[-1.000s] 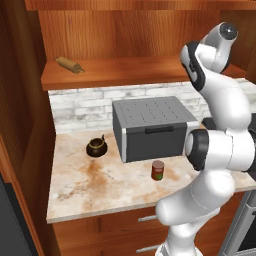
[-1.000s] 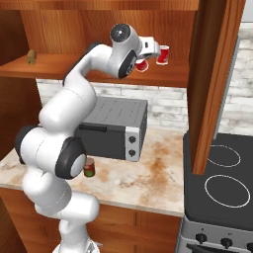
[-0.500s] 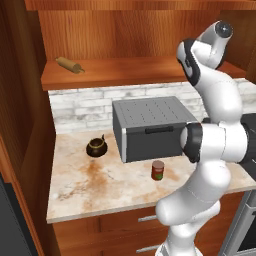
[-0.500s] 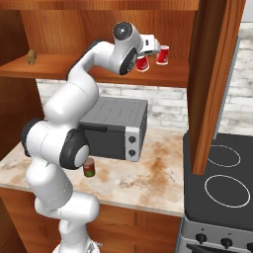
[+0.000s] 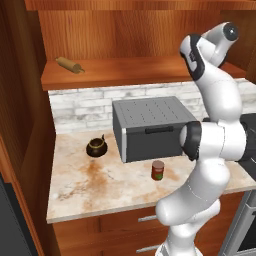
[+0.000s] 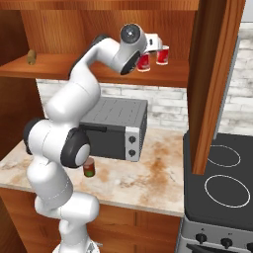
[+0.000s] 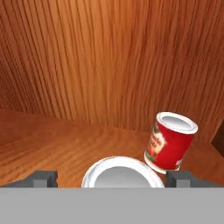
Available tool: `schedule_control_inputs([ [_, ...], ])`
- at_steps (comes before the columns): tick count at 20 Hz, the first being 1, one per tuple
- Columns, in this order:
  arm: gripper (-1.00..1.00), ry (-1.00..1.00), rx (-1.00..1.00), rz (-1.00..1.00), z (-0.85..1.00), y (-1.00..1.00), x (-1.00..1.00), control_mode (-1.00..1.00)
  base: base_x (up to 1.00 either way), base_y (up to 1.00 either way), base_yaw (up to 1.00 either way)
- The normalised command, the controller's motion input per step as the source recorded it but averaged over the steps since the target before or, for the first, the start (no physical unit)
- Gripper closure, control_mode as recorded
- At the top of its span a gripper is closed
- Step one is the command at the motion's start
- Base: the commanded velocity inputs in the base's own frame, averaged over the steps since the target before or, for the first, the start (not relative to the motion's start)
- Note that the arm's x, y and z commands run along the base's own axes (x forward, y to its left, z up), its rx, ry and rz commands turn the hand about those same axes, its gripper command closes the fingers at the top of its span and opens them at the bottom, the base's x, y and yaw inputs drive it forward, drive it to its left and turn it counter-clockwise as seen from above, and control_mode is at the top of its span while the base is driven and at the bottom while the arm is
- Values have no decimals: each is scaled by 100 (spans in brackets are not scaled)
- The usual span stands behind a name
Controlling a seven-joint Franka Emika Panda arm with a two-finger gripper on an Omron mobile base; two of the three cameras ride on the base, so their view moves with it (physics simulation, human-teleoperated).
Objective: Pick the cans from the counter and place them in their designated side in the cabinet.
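I'm reaching the arm up into the cabinet (image 6: 64, 66), over its plank shelf. Below, the counter (image 5: 100, 185) is carrying the grey toaster oven (image 5: 150, 127), a dark pot (image 5: 96, 147) and the brownish-red can (image 5: 158, 170), which is standing just in front of the oven. A rolling pin (image 5: 69, 64) is lying on the shelf's left end. My gripper (image 7: 112, 178) is sitting spread around a red can (image 6: 144, 63); whether it's gripping, I cannot tell. Another red can (image 7: 170, 141) is standing upright on the shelf just beside it.
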Motion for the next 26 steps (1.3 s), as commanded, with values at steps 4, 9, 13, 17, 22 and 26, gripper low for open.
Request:
schedule_control_inputs([
  [4, -100, -14, 4, 9, 11, -10, -20, -100, 0, 0, 0],
  [9, -100, -8, 0, 8, 4, 7, -57, -100, 0, 0, 0],
  [13, -100, -4, 0, 6, 3, 24, -70, -100, 0, 0, 0],
  [17, -100, -3, 0, 5, 0, 35, -72, -100, 0, 0, 0],
  [22, -100, -2, -3, 4, 0, 48, -74, -100, 0, 0, 0],
  [26, -100, 0, -5, 2, 0, 47, -73, -100, 0, 0, 0],
])
